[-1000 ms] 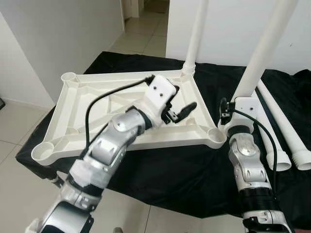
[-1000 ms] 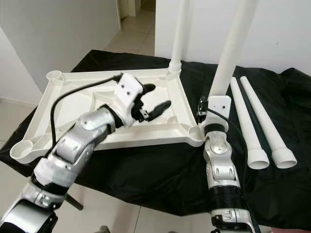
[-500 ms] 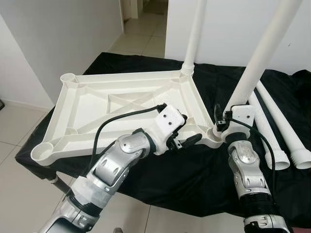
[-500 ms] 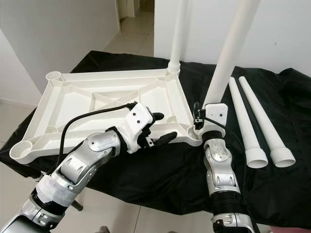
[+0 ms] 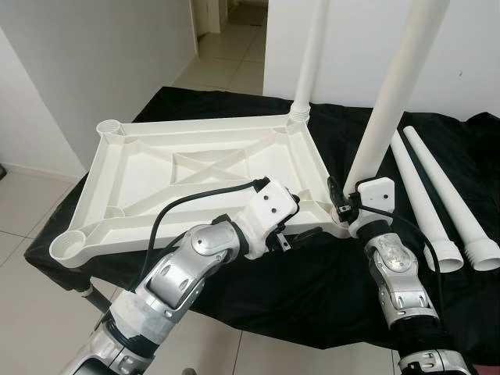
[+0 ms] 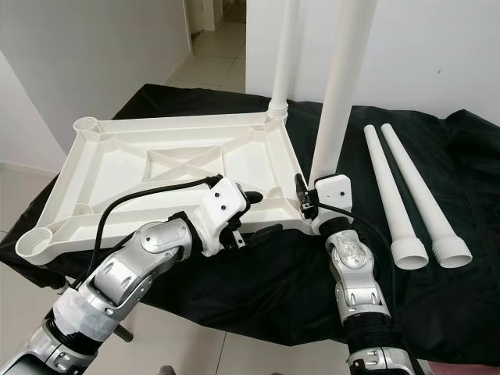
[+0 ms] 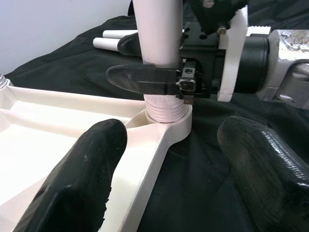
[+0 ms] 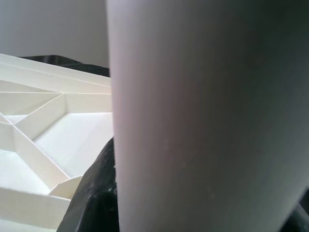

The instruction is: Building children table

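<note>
**Tabletop inverted on counter, second leg at near corner**

- Tabletop (image 5: 195, 176): white, underside up, left-centre of the eye views, on the black-draped counter (image 5: 312, 273).
- Rear leg (image 5: 311, 58): upright in far corner socket.
- Held leg (image 5: 391, 94): now steeper than a second ago; its threaded foot meets the near right corner socket (image 7: 166, 126), as the left wrist view shows.
- Right tool (image 6: 306, 205): pinching the held leg low down, fingers pressed to its sides.
- Left tool (image 7: 169, 179): has dropped from over the tabletop's middle to its near rim; fingers spread, straddling the rim, empty.
- Spare legs (image 5: 433, 203): two, lying at right on the counter.
- Right wrist view: leg close up, blurred.
</note>
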### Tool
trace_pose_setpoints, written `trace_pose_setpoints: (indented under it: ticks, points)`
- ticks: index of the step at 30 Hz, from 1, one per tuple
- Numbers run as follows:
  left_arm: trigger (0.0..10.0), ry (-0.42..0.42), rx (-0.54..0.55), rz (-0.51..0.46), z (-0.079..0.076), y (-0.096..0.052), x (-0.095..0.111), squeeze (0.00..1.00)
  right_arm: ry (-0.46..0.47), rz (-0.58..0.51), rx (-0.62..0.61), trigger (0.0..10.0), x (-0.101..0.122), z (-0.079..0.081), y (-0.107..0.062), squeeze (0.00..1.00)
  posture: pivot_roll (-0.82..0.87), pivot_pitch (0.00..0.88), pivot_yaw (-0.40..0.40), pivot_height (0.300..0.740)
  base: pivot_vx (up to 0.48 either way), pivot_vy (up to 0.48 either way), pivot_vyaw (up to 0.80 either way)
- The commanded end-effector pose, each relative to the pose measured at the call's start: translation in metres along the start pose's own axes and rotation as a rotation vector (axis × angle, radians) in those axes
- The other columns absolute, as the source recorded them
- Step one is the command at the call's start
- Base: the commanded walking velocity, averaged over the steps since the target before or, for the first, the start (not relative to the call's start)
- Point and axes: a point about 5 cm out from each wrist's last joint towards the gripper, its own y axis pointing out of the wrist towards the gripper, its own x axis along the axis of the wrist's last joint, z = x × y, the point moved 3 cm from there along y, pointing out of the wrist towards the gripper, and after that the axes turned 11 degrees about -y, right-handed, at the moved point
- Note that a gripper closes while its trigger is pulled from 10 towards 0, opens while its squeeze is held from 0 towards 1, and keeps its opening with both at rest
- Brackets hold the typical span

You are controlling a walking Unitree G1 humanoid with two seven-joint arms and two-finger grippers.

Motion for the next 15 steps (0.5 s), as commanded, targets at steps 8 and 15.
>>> trace_pose_setpoints:
  ticks: [8, 15]
  points:
    - [10.0, 0.005, -0.087, 0.025, -0.008, -0.001, 0.0, 0.0, 0.044, 0.087, 0.145, 10.0, -0.027, 0.015, -0.013, 0.0, -0.09, 0.0, 0.04, 0.74, 0.0, 0.0, 0.0]
    - [10.0, 0.006, -0.084, 0.021, -0.007, -0.001, 0.003, 0.0, 0.146, 0.147, 0.241, 10.0, -0.032, 0.028, -0.006, 0.0, -0.08, 0.0, 0.039, 0.74, 0.0, 0.0, 0.0]
